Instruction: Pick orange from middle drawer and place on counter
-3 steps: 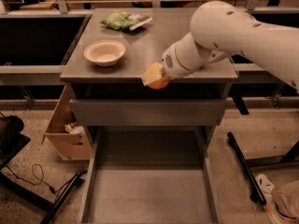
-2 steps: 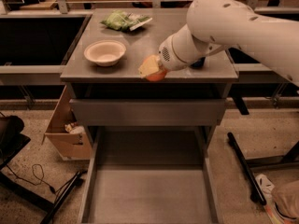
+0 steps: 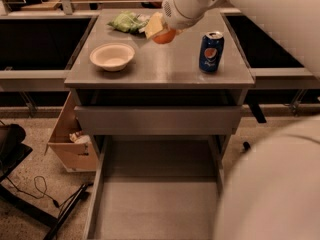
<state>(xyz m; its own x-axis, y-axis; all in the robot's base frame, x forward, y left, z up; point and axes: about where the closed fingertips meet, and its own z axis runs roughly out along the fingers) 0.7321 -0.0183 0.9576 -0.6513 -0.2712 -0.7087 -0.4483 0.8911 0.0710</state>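
My gripper [image 3: 159, 31] is above the middle back of the counter [image 3: 160, 66], shut on the orange [image 3: 165, 36], which shows as a small round fruit under the pale fingers [image 3: 152, 25]. The orange hangs a little above the grey metal top, between the white bowl and the soda can. The middle drawer [image 3: 157, 204] is pulled out below, its flat grey floor bare. My white arm fills the upper right and lower right of the view.
A white bowl [image 3: 112, 56] sits at the counter's left, a blue soda can [image 3: 211, 51] at its right, a green bag [image 3: 127, 21] at the back. A cardboard box [image 3: 70, 144] and cables [image 3: 35, 189] lie on the floor at the left.
The gripper has carried the orange from the counter's front edge up and back over the counter's middle. The arm has swung away, uncovering the soda can.
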